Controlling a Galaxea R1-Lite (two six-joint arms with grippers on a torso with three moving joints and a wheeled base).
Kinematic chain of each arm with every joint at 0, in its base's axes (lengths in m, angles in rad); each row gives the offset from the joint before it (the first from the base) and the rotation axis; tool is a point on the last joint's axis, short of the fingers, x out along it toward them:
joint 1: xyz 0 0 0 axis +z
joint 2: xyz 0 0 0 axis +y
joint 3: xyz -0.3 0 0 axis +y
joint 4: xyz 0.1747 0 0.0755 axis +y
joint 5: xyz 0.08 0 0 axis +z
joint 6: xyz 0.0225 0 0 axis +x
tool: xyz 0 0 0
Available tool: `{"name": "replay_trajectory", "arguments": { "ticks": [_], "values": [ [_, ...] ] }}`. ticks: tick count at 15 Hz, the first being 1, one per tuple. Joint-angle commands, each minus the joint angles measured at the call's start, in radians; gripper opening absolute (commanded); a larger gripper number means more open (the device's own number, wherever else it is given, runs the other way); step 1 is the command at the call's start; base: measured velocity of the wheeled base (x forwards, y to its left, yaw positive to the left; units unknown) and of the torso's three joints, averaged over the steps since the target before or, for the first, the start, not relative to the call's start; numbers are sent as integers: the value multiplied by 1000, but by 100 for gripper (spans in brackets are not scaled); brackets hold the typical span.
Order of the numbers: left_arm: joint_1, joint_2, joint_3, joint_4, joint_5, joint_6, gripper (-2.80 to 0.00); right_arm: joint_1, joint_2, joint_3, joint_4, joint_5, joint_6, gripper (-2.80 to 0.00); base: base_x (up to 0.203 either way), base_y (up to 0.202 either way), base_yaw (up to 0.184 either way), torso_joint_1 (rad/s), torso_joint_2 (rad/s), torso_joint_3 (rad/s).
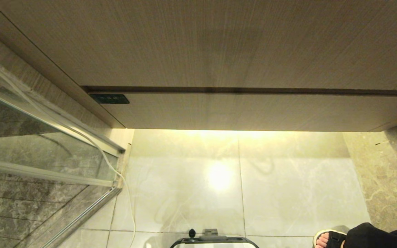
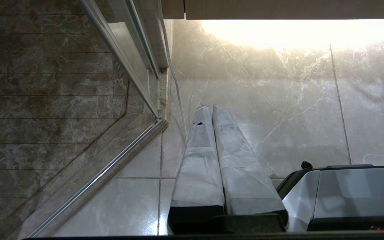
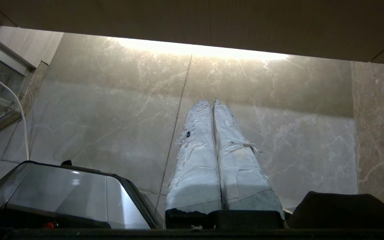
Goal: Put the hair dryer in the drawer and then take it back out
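Drawer [image 1: 253, 112] shut flush at 12 o'clock, above the floor [image 1: 288, 179]. Left pincer [image 2: 211, 107] and right pincer [image 3: 212, 101] both pinched closed, holding nothing, hanging over the tiles.

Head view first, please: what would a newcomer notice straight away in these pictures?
The bright glow on the pale floor tiles under the wood-grain cabinet front, whose drawer is shut. A white cord trails down beside the glass door on the left. Both grippers, left and right, hang shut and empty above the floor.
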Motion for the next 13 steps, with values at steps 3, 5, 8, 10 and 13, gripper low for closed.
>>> {"name": "replay_trajectory", "arguments": {
  "ticks": [3, 5, 8, 10, 13],
  "values": [
    [0, 0, 2, 0, 0, 0, -280, 0, -38, 40, -1, 2, -4, -280, 0, 0, 0, 0, 0, 0],
    [0, 0, 1, 0, 0, 0, -280, 0, -38, 40, -1, 2, -4, -280, 0, 0, 0, 0, 0, 0],
    [-1, 0, 2, 0, 0, 0, -280, 1, -38, 40, -1, 0, 1, -280, 0, 0, 0, 0, 0, 0],
    [0, 0, 2, 0, 0, 0, -280, 0, -38, 40, 2, -1, 10, -280, 0, 0, 0, 0, 0, 0],
    [-1, 0, 1, 0, 0, 0, -280, 0, -38, 40, 2, 0, 4, -280, 0, 0, 0, 0, 0, 0]
  ]
}}
